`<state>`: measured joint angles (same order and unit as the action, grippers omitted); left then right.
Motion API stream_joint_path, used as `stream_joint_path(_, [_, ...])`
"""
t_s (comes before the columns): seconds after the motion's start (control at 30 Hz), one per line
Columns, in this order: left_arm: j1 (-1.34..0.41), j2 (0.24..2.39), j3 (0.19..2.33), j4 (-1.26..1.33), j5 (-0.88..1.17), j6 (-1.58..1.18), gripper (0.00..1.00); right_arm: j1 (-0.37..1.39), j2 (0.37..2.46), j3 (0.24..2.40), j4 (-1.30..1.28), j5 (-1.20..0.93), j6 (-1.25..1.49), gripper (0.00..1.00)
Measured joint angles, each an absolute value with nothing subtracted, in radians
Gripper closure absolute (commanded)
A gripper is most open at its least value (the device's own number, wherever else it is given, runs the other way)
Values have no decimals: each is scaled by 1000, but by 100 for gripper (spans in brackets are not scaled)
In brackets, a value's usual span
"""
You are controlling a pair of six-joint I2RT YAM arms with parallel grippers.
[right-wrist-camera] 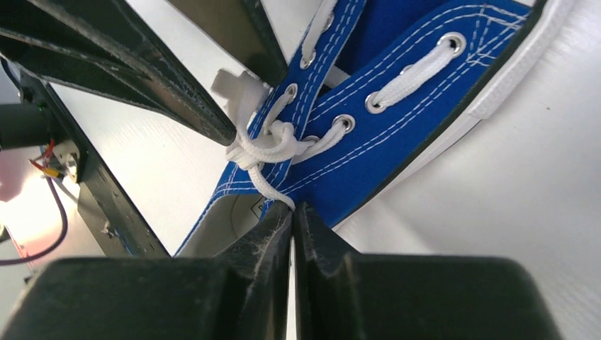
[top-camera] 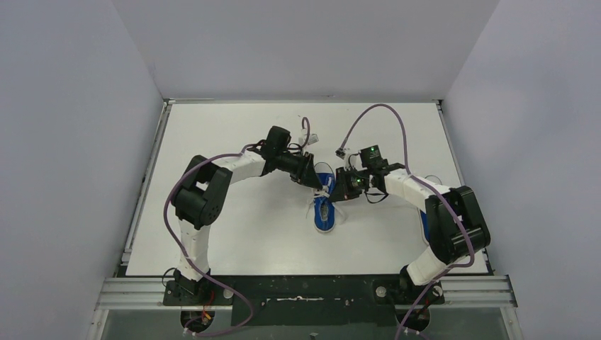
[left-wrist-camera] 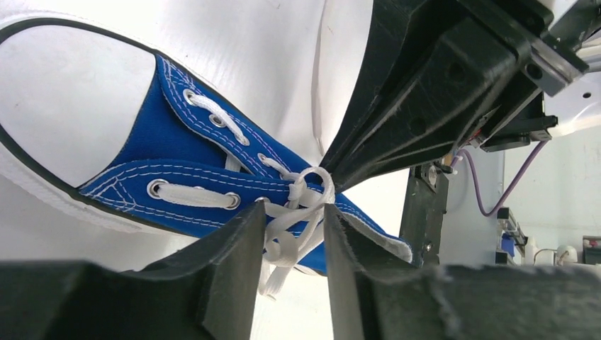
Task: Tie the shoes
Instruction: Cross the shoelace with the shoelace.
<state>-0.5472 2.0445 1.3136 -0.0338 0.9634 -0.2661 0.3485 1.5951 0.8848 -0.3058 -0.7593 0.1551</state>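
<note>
One blue shoe (top-camera: 324,218) with white laces lies at the table's middle, and both grippers meet over its lacing. My right gripper (right-wrist-camera: 292,207) is shut on a white lace strand coming off the knot (right-wrist-camera: 273,145). In the left wrist view its closed fingertips (left-wrist-camera: 333,173) pinch the lace at the knot (left-wrist-camera: 308,188). My left gripper (left-wrist-camera: 294,212) is open, its fingers either side of loose lace loops (left-wrist-camera: 283,244) hanging beside the shoe (left-wrist-camera: 142,142). The shoe's side and eyelets fill the right wrist view (right-wrist-camera: 397,134). The other shoe (top-camera: 424,225) shows only as a blue sliver under the right arm.
Grey walls enclose the white table (top-camera: 234,227) on three sides. Purple cables (top-camera: 386,113) loop over both arms. The left gripper's fingers (right-wrist-camera: 177,92) cross the upper left of the right wrist view.
</note>
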Motion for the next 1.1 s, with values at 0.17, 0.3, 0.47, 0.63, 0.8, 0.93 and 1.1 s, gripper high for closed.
stream_joint_path(0.17, [-547, 2045, 1314, -39, 972, -268, 86, 348, 1594, 892, -300, -728, 171, 100])
stream_joint_path(0.3, [-547, 2045, 1316, -43, 977, -278, 92, 348, 1589, 908, -300, -719, 173, 100])
stream_joint_path(0.47, [-546, 2044, 1322, -39, 979, -293, 96, 348, 1575, 916, -282, -714, 196, 100])
stream_joint_path(0.63, [-542, 2044, 1322, -10, 984, -326, 84, 348, 1575, 916, -257, -714, 228, 100])
stream_joint_path(0.8, [-542, 2044, 1322, 9, 985, -348, 60, 348, 1575, 916, -225, -714, 257, 100])
stream_joint_path(0.93, [-542, 2044, 1315, 16, 985, -355, 54, 348, 1580, 916, -208, -714, 275, 100])
stream_joint_path(1.1, [-545, 2044, 1314, 7, 984, -344, 56, 349, 1587, 916, -204, -714, 281, 100])
